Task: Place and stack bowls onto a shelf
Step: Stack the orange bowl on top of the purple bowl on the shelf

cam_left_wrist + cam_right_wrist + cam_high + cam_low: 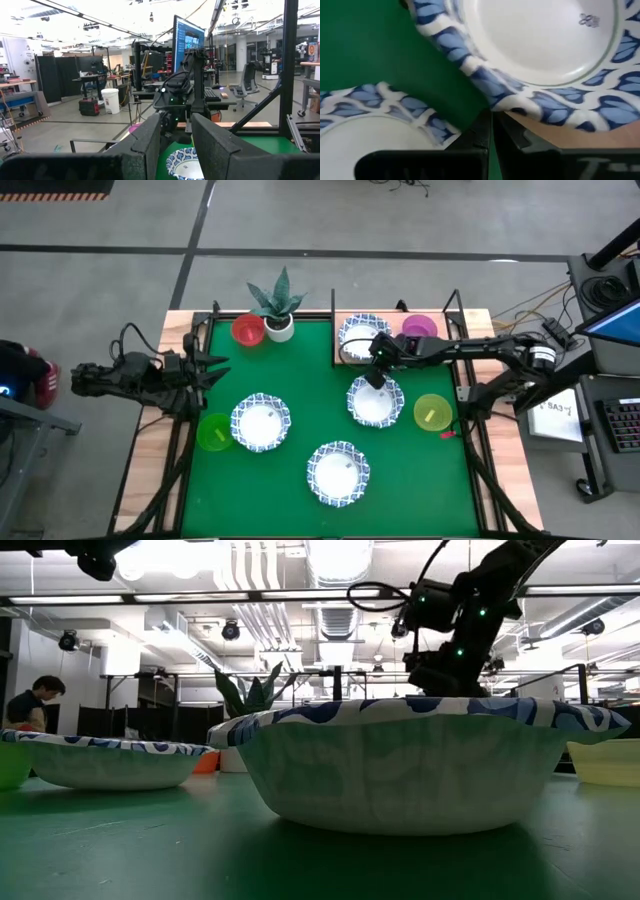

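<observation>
left arm [135, 377]: black, jointed links with a loose black cable looping above the wrist
left gripper [212, 368]: two broad, matte black fingers [147, 142] with flat, angled faces
right arm [490, 350]: black links, a silver band near the far joint, thin cables alongside
right gripper [376, 379]: black body with small green indicator lights; narrow dark fingers [480, 132], white lettering on the base

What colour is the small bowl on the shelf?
Purple bowl, clearest in the high view.

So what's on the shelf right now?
One blue-rimmed white bowl and a purple bowl sit on the shelf. The right gripper hides part of that bowl's rim.
</observation>
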Robot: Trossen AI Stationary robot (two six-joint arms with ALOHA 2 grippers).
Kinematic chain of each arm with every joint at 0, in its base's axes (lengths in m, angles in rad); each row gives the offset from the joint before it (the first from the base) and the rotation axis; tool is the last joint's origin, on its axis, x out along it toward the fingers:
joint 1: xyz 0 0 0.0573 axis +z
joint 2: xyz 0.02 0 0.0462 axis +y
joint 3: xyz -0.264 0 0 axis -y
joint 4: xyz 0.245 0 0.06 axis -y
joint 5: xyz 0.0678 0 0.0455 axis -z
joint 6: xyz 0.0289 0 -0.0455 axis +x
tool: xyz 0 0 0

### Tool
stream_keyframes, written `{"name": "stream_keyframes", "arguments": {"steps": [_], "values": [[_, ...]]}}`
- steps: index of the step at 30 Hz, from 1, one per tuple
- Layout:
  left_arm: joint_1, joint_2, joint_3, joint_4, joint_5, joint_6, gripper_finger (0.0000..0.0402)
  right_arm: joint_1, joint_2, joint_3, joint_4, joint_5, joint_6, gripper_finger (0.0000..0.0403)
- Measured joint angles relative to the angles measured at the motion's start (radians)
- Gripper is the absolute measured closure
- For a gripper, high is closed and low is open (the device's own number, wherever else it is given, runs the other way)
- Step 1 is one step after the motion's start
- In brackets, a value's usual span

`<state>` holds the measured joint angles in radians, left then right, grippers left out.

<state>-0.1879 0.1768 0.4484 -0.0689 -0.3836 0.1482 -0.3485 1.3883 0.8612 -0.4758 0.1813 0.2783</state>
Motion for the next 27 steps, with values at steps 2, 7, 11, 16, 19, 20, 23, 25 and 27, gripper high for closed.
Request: {"name": "stream_keyframes", "arguments": {"steps": [2, 7, 11, 16, 19, 20, 23, 25, 27], "values": [[0.000, 0.000, 0.000, 0.000, 0.000, 0.000, 0.0306, 0.017, -0.017, 0.000, -0.012, -0.013, 0.014, 0.0394], [0.000, 0.000, 0.000, 0.000, 0.000, -0.015, 0.0306, 0.106, -0.105, 0.000, -0.021, -0.031, 0.023, 0.0394], [0.000, 0.022, 0.000, 0.040, 0.062, -0.053, 0.0306, 0.204, -0.174, 0.000, 0.013, -0.009, 0.029, 0.0394], [0.000, 0.129, -0.003, 0.231, 0.228, -0.087, 0.0306, 0.337, -0.207, 0.000, 0.123, 0.060, -0.017, 0.0394], [0.000, 0.239, -0.025, 0.452, 0.376, -0.080, 0.0306, 0.388, -0.207, 0.000, 0.183, 0.082, -0.065, 0.0394], [-0.001, 0.280, -0.028, 0.554, 0.414, -0.078, 0.0306, 0.397, -0.207, 0.000, 0.198, 0.084, -0.075, 0.0394], [-0.001, 0.397, -0.016, 0.835, 0.482, -0.081, 0.0306, 0.416, -0.207, -0.001, 0.220, 0.092, -0.095, 0.0394], [-0.001, 0.461, 0.013, 0.955, 0.524, -0.102, 0.0306, 0.425, -0.207, -0.001, 0.228, 0.093, -0.110, 0.0394], [-0.001, 0.523, 0.051, 1.012, 0.550, -0.122, 0.0306, 0.431, -0.207, -0.001, 0.228, 0.097, -0.114, 0.0394]]}}
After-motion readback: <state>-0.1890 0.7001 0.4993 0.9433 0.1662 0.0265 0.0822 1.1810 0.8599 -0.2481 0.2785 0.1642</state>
